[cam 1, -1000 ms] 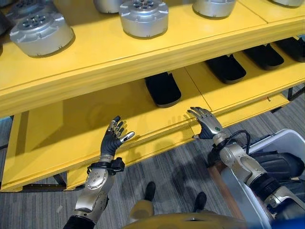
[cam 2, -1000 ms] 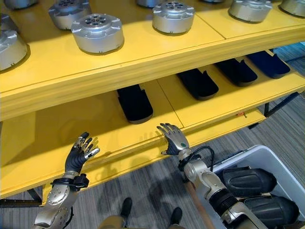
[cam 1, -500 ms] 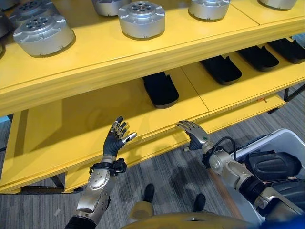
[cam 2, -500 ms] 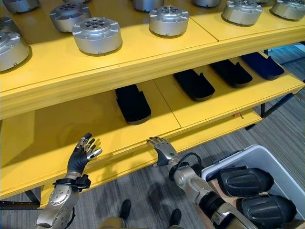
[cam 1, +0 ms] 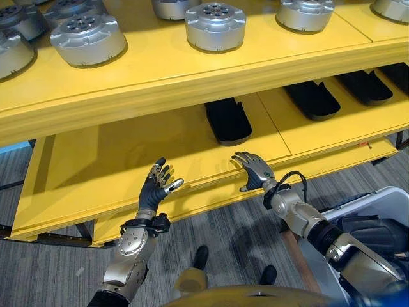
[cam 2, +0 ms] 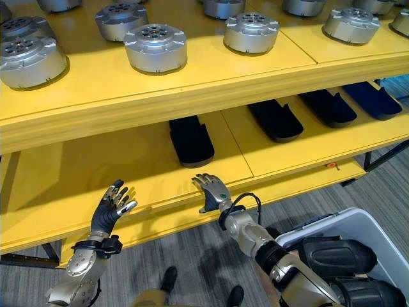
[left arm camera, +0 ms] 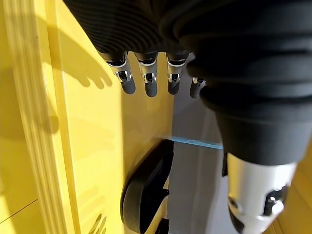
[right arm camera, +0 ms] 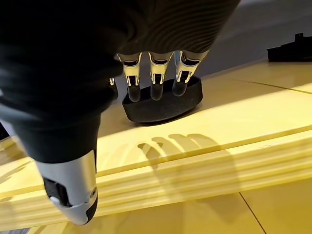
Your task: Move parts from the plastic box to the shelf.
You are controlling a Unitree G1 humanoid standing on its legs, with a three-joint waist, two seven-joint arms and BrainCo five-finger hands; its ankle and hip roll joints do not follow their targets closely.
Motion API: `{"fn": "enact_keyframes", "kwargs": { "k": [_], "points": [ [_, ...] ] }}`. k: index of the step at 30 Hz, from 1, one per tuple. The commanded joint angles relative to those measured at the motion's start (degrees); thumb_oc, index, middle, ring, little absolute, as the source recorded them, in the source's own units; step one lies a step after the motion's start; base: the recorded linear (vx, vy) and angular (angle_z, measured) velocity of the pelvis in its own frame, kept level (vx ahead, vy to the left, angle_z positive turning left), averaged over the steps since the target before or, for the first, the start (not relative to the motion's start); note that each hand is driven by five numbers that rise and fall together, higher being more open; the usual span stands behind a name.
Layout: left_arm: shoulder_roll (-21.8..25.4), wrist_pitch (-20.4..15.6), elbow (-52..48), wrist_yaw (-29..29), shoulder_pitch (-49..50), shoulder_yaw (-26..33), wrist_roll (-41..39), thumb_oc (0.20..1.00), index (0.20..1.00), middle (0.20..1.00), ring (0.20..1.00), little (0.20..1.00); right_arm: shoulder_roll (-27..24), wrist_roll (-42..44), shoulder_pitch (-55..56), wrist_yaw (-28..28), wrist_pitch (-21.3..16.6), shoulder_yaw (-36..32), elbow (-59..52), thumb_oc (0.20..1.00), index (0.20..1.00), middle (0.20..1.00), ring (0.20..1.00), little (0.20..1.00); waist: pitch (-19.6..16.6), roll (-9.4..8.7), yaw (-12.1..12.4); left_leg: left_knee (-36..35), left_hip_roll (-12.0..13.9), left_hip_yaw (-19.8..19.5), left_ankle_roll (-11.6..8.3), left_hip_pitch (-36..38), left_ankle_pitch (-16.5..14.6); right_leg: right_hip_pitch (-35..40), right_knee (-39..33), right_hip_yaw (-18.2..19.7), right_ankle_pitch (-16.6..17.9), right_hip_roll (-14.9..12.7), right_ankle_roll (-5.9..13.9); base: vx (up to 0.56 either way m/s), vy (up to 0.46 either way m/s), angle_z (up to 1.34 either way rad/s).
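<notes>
The right hand point(cam 1: 254, 170) hovers palm down just above the front edge of the yellow shelf point(cam 1: 96, 160), its fingers straight and spread, holding nothing. Just beyond its fingertips a black part point(cam 1: 228, 121) lies flat on the lower board, apart from the hand; in the right wrist view the same black part point(right arm camera: 163, 102) sits right past the fingers point(right arm camera: 155, 79). The left hand point(cam 1: 155, 187) is raised upright to the left of the right hand, before the same front edge, fingers fanned open and empty. Behind the right arm, low at its side, the plastic box point(cam 2: 358, 224) holds more black parts point(cam 2: 335, 256). Silver round parts point(cam 1: 216, 25) stand on the upper board, well above both hands.
</notes>
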Motion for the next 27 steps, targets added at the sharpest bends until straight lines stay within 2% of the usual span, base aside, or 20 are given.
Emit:
{"fn": "enact_keyframes", "kwargs": {
  "k": [1, 27],
  "points": [
    [2.32, -3.62, -1.18, -1.03, -2.4, -0.14, -0.76, 1.0, 1.0, 1.0, 1.0, 1.0, 1.51, 1.71, -5.62, -2.65, 0.02, 1.43, 1.46, 1.0, 1.0, 1.0, 1.0, 1.0, 1.09, -1.48, 0.35, 0.0, 0.02, 0.59, 1.04, -0.72, -1.28, 4.3, 2.93, 0.15, -5.73, -2.42, 2.2, 0.0, -0.002, 0.04],
    [3.49, -3.78, -1.74, -1.06, -3.0, -1.47, -2.39, 1.0, 1.0, 1.0, 1.0, 1.0, 6.33, 5.9, -14.15, -5.21, 2.35, 2.37, 14.21, 1.0, 1.0, 1.0, 1.0, 1.0, 2.39, -1.83, 3.47, 0.0, -0.25, -0.52, 1.46, -1.8, -1.04, 3.5, 3.95, -0.81, -6.1, -2.71, 1.94, 0.0, 0.001, 0.03]
  ]
}}
